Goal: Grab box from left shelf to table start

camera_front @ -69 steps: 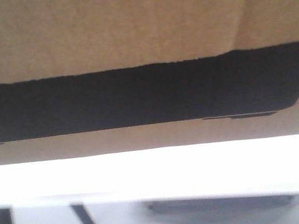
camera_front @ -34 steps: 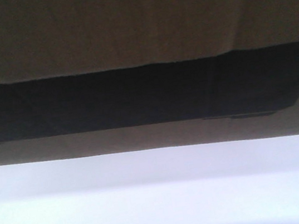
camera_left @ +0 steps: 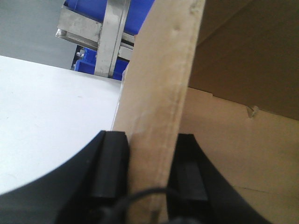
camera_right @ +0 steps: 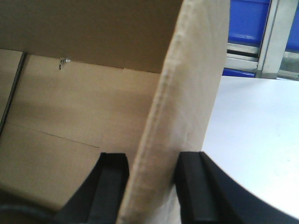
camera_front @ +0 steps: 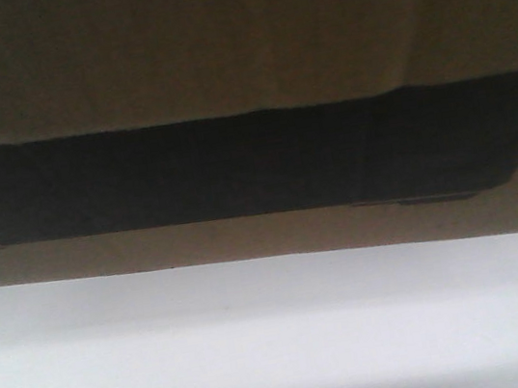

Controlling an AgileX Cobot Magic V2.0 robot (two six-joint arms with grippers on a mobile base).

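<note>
The brown cardboard box (camera_front: 217, 44) fills the top of the front view, its black printed panel (camera_front: 235, 163) running as a dark band across it. Below it lies the white table (camera_front: 282, 347). My left gripper (camera_left: 148, 140) is shut on the box's left wall (camera_left: 159, 93), one black finger on each face. My right gripper (camera_right: 152, 158) is likewise shut on the right wall (camera_right: 187, 93). Both wrist views show the box's brown inside and the table (camera_left: 46, 116) (camera_right: 261, 130) just outside it. Whether the box touches the table cannot be told. The shelf (camera_left: 112, 37) stands beyond the table.
Blue plastic bins (camera_left: 93, 9) sit in the metal rack behind the table's far edge. A grey upright (camera_right: 275, 37) of the rack, with more blue bins (camera_right: 247, 18), shows past the table in the right wrist view.
The white table now fills the whole lower part of the front view, where its legs and the floor showed earlier. The picture has darkened. The box keeps its place in frame.
</note>
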